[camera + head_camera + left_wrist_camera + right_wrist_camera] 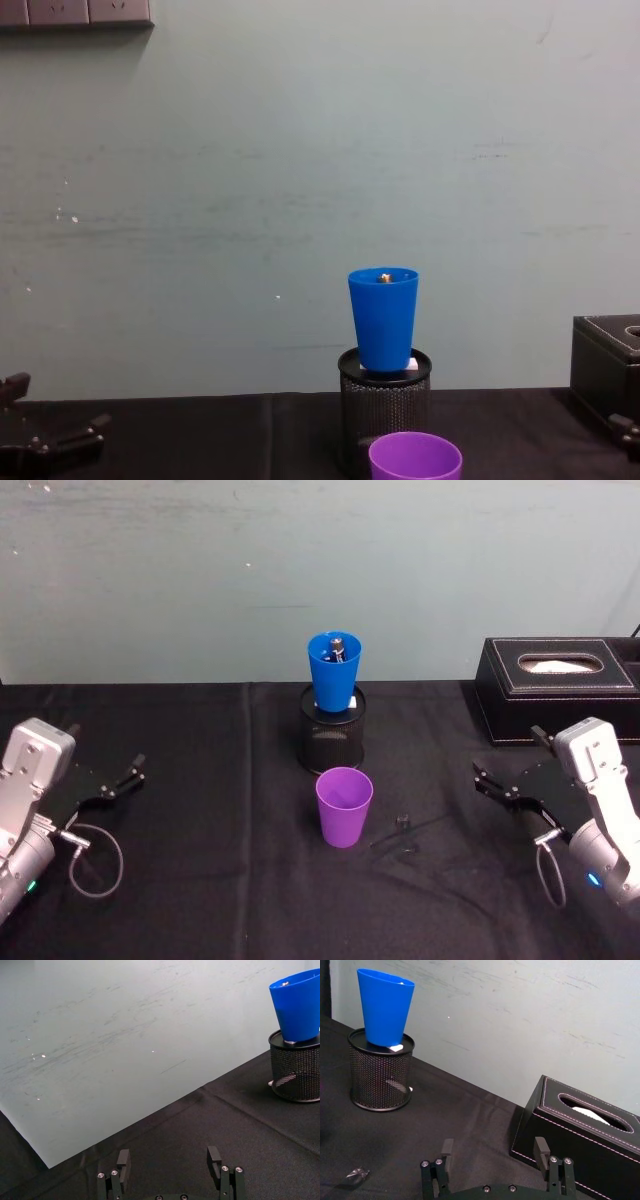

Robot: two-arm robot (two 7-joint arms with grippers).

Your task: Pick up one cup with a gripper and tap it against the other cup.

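smooth purple cup (344, 806) upright before blue cup (333, 672) on mesh holder (332, 742); left gripper (169, 1156), right gripper (494, 1146), fingers wide

The purple cup (343, 810) and blue cup (333, 675) are showing smooth plastic; the holder (332, 745) is possibly showing metal mesh, the tablecloth (200, 880) matt.

On the bench (200, 880), the rear cup (334, 672) sits on the top of the holder (332, 742) at centre, the front cup (343, 807) just before it, a clip (403, 822) right of that, the box (560, 688) back right, the left end effector (169, 1157) far left and the right end effector (494, 1146) far right.
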